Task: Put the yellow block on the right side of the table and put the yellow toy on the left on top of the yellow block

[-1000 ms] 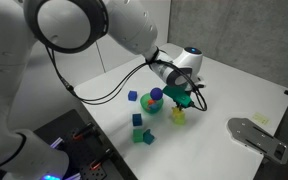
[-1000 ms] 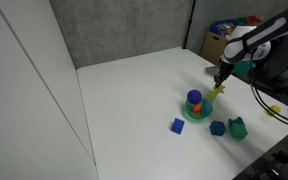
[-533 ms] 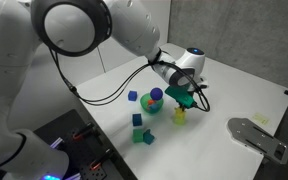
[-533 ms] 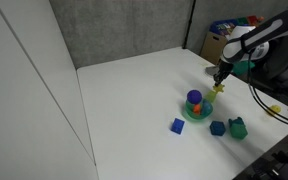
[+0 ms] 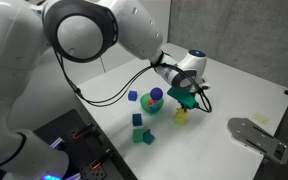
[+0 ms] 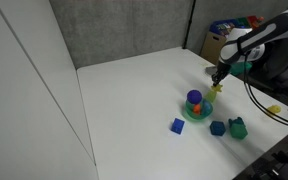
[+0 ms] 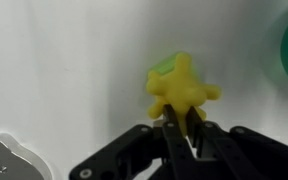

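In the wrist view my gripper (image 7: pixel 182 122) is shut on the spiky yellow toy (image 7: pixel 181 88). The toy sits over the yellow-green block (image 7: pixel 164 68), which peeks out behind it; whether they touch I cannot tell. In both exterior views the gripper (image 5: pixel 182 103) (image 6: pixel 216 84) hangs over the yellow pieces (image 5: pixel 180 115) (image 6: pixel 216 92) on the white table (image 5: pixel 234 85) (image 6: pixel 134 90).
A green bowl with a stacked toy (image 5: pixel 155 99) (image 6: pixel 195 104) stands next to the gripper. A blue cube (image 5: pixel 133 97) (image 6: pixel 177 125), a dark blue block (image 6: pixel 217 127) and teal-green blocks (image 5: pixel 140 134) (image 6: pixel 237 127) lie nearby. A grey metal plate (image 5: pixel 256 136) sits at the table edge.
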